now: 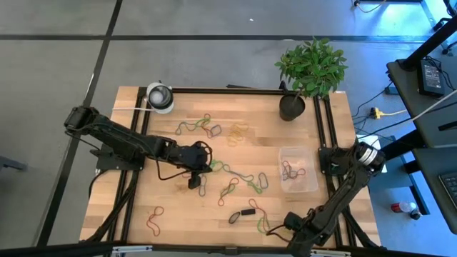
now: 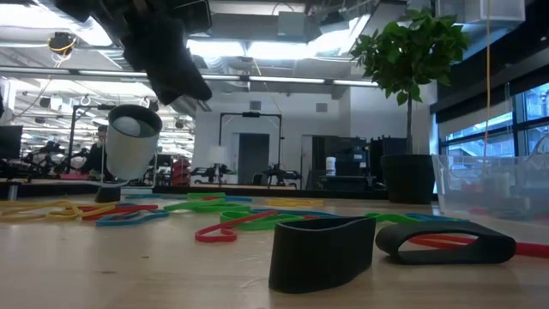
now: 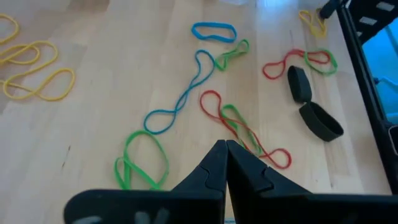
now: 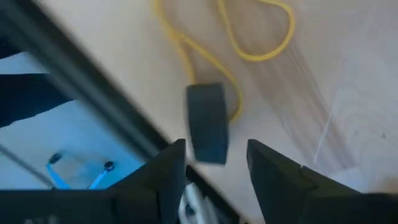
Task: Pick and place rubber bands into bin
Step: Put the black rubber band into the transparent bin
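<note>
Rubber bands (image 1: 230, 171) in several colours lie flat and scattered on the wooden table, with two dark ones (image 1: 241, 214) near the front. The clear bin (image 1: 280, 171) stands at the right with a few bands inside. My left gripper (image 1: 194, 178) hangs shut above the table's middle, its tips (image 3: 225, 146) over a red and green band (image 3: 239, 127), clear of the wood. My right gripper (image 4: 214, 155) is open at the table's near edge and points steeply down. A dark band (image 4: 207, 121) lies between and just ahead of its fingers, beside a yellow band (image 4: 249, 37). My right gripper has its open fingers on either side of the dark band's near end (image 4: 210, 152), coming from above. I cannot tell whether either finger touches it.
A potted plant (image 1: 293, 107) stands at the far right and a white-and-grey roll (image 1: 160, 96) at the far left. A black frame rail (image 4: 93, 93) runs along the table edge close beside my right gripper. A red band lies at the near left.
</note>
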Controlling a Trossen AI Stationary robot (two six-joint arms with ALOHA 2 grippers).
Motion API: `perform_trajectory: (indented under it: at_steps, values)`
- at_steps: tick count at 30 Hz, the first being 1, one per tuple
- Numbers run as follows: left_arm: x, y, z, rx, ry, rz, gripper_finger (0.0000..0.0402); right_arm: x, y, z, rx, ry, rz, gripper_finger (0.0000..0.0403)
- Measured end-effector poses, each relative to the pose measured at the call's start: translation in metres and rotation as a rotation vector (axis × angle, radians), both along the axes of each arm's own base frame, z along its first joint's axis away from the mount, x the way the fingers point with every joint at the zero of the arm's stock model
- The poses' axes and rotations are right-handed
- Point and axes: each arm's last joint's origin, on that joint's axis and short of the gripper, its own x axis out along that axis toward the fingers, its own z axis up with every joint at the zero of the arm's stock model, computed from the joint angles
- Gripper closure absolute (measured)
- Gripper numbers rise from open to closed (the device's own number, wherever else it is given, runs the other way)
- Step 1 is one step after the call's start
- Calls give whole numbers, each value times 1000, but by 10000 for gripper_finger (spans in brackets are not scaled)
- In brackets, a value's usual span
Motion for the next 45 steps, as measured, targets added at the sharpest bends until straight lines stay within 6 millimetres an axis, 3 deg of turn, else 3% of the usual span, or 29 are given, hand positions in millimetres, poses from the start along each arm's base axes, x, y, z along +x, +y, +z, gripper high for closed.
perform_trajectory:
  at_steps: [5, 9, 12, 18, 24, 28, 32, 38, 45]
  values:
    - [2, -1, 3, -9, -35, -2, 400, 2, 4, -14, -14, 16, -6, 242]
    - [2, -1, 3, -10, -37, -2, 400, 1, 4, -13, -10, 16, -20, 318]
    - [2, -1, 3, -7, -37, -9, 400, 1, 3, 2, 32, -12, -24, 386]
    - [2, -1, 3, -4, -38, -11, 400, -6, -10, 44, 66, -88, -115, 394]
    - [3, -1, 4, 4, -53, -20, 400, -16, -43, 88, -49, -269, -273, 397]
    - [5, -1, 6, 9, -81, -22, 400, -14, -78, 113, -174, -419, -366, 399]
    - [7, -2, 9, -6, -118, -18, 400, -6, -119, 127, -280, -406, -428, 400]
    - [8, -1, 11, -9, -140, -12, 400, 15, -172, 124, -382, -255, -332, 401]
    - [8, -1, 11, -23, -138, -3, 400, 15, -207, 74, -340, -37, -285, 387]
